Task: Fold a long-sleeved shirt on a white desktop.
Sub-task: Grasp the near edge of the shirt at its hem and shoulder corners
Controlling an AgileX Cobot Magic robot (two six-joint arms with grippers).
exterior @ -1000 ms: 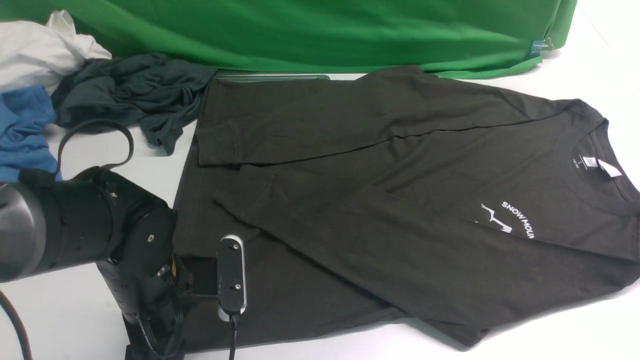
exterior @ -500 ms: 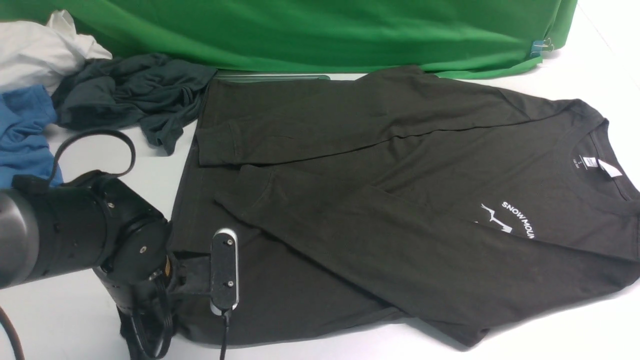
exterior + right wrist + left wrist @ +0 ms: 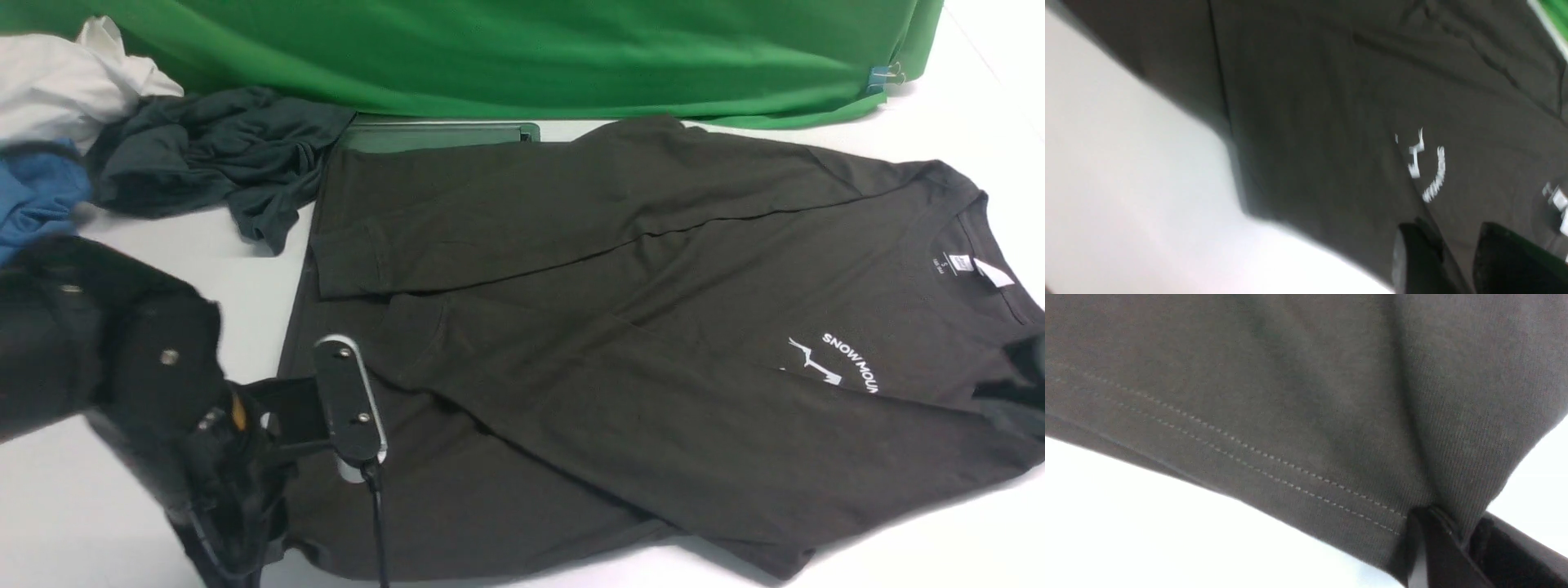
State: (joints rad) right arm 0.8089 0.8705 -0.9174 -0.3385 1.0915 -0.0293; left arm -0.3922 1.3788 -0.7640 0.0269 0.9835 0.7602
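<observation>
At the white desk's (image 3: 939, 563) near-left corner our left gripper (image 3: 1447, 531) just clamped the long-sleeved shirt (image 3: 620, 327), ready to fold; right gripper (image 3: 1453, 253) unclear.

Matt knit-cloth long-sleeved shirt (image 3: 620, 245), smooth white desktop (image 3: 963, 98), matt green cloth (image 3: 490, 49)

The white tabletop (image 3: 963, 122) is smooth and plain, with a grey rectangular hatch (image 3: 441, 135) set into it near the back. A dark brown-black long-sleeved shirt (image 3: 612, 327) lies spread across most of it, both sleeves folded over the body, neck to the right. At the far left a crumpled dark grey garment (image 3: 212, 155) lies just beside the shirt, then a blue garment (image 3: 37, 196) and a white garment (image 3: 65, 82). A green cloth (image 3: 531, 57) lies along the back
</observation>
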